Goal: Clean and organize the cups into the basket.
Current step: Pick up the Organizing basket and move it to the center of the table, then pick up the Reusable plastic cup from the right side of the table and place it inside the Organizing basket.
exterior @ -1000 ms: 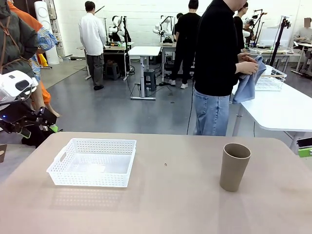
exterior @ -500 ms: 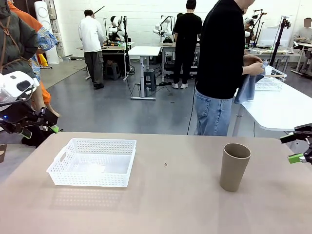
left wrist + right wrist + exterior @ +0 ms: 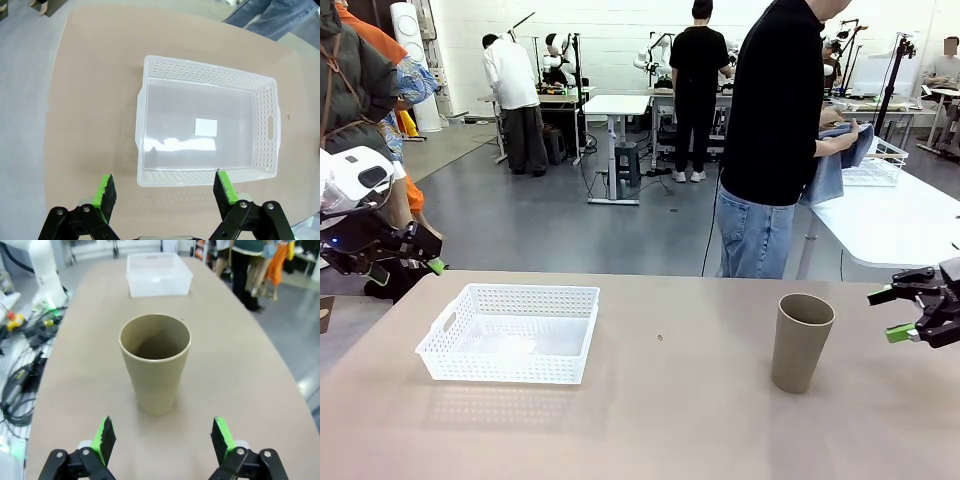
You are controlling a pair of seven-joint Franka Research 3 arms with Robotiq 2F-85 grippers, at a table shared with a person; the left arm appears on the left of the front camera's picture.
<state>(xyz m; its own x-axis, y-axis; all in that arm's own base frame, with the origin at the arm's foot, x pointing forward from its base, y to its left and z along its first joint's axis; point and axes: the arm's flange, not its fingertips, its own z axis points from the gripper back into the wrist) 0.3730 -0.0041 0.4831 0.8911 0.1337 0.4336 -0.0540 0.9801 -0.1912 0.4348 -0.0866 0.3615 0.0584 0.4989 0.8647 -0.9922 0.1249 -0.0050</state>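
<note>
**A:** Which step is in hand?

**B:** As I judge it, the pick-up of the tan cup (image 3: 801, 342). It stands upright, mouth up, on the table (image 3: 670, 410), right of centre and well apart from the basket (image 3: 505, 366) on the left half. The right gripper (image 3: 882, 315) hovers near the cup's right side, jaws spread wide and holding nothing.

**A:** How should it be done well?

**B:** Centre the cup between the pads. Close squarely on the upper half, where the taper runs wider, so the cup does not tip. Lift before moving left.

**A:** Edges and room?

**B:** Bare tabletop lies between cup and basket. The table's right edge is close by the gripper. A person (image 3: 775, 130) holding a blue cloth (image 3: 832, 165) stands beyond the far edge, so route the carry along the near side. The left gripper (image 3: 423, 252) hangs off the table's left corner, near the basket, fingers spread and empty.
</note>
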